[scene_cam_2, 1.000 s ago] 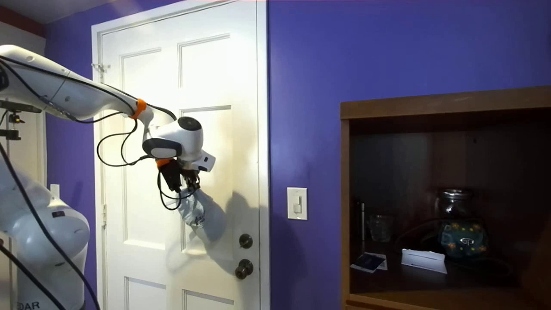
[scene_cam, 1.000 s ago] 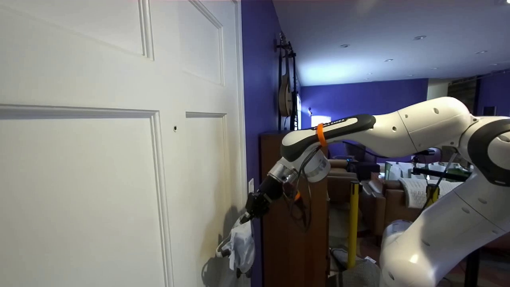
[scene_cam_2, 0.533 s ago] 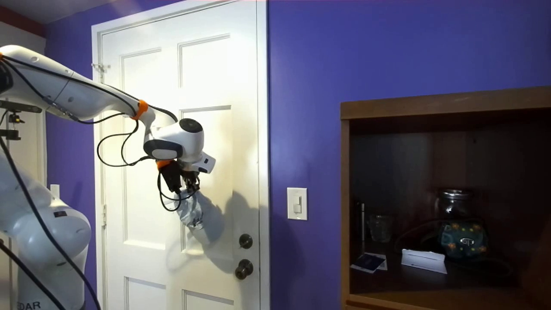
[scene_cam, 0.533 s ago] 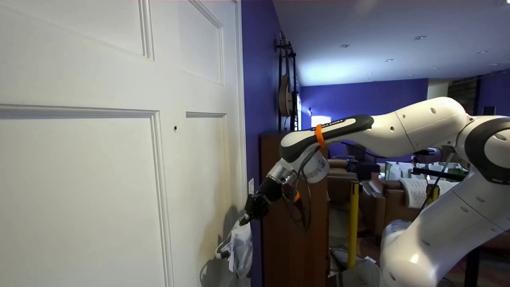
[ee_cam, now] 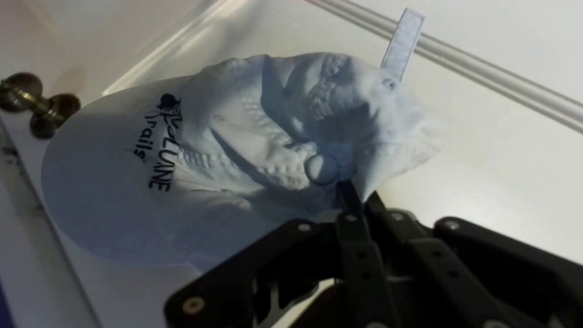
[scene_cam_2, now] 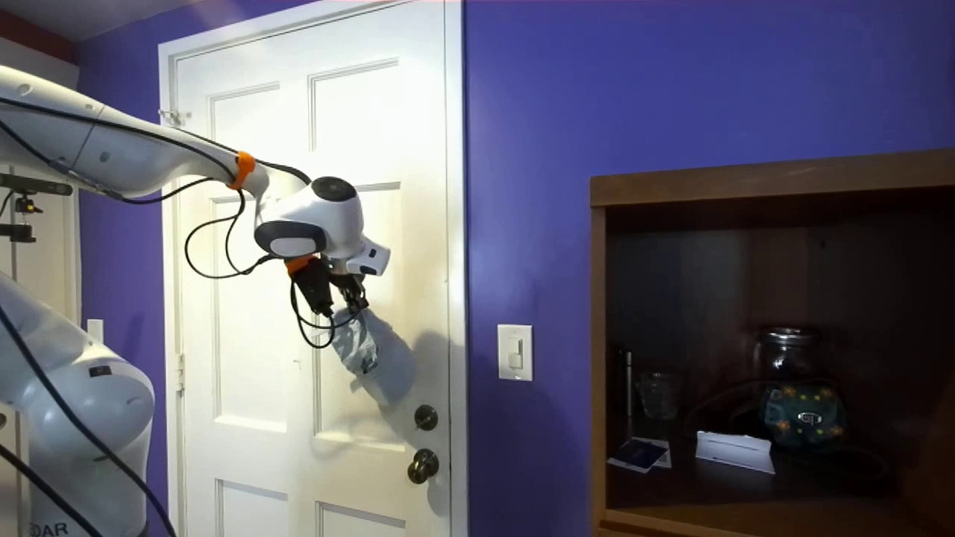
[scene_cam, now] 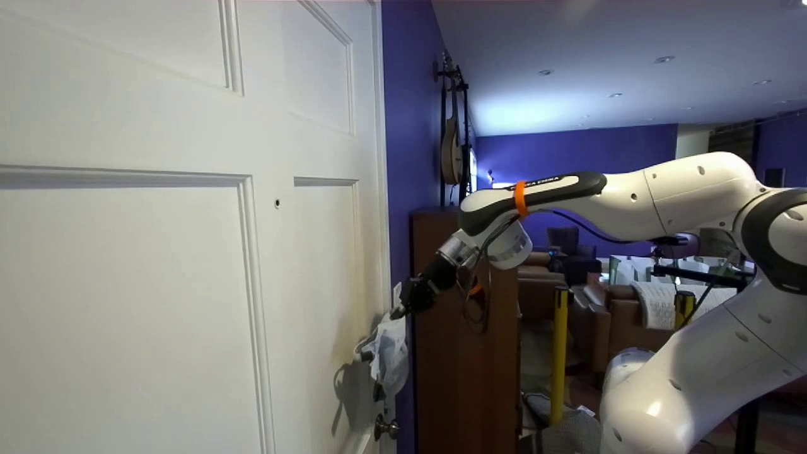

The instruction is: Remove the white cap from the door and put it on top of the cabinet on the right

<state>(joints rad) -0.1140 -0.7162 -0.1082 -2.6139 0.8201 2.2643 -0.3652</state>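
The white panelled door [scene_cam: 189,239] lies close ahead of the end effector [ee_cam: 363,200]; a sideways move begun before backing off could scrape its raised mouldings. The brown wooden cabinet [scene_cam_2: 772,179] stands well apart, to the right of the end effector in an exterior view, its top higher than the grasp. Without enough lift, the crossing would likely end against the front edge or in the open shelf [scene_cam_2: 671,496] beneath. The upper surface cannot be made out, so the drop might be misjudged. The white billed cap [ee_cam: 218,159] hangs below the end effector, which is clenched on a small fold away from the bill [ee_cam: 100,182]; it looks free of the door. With so little fabric pinched and the bill drooping, a jerk could make it slip. The brass doorknob [scene_cam_2: 423,466], lower and to the end effector's right, might catch the bill. The strap [ee_cam: 403,43], jutting doorward, could snag.
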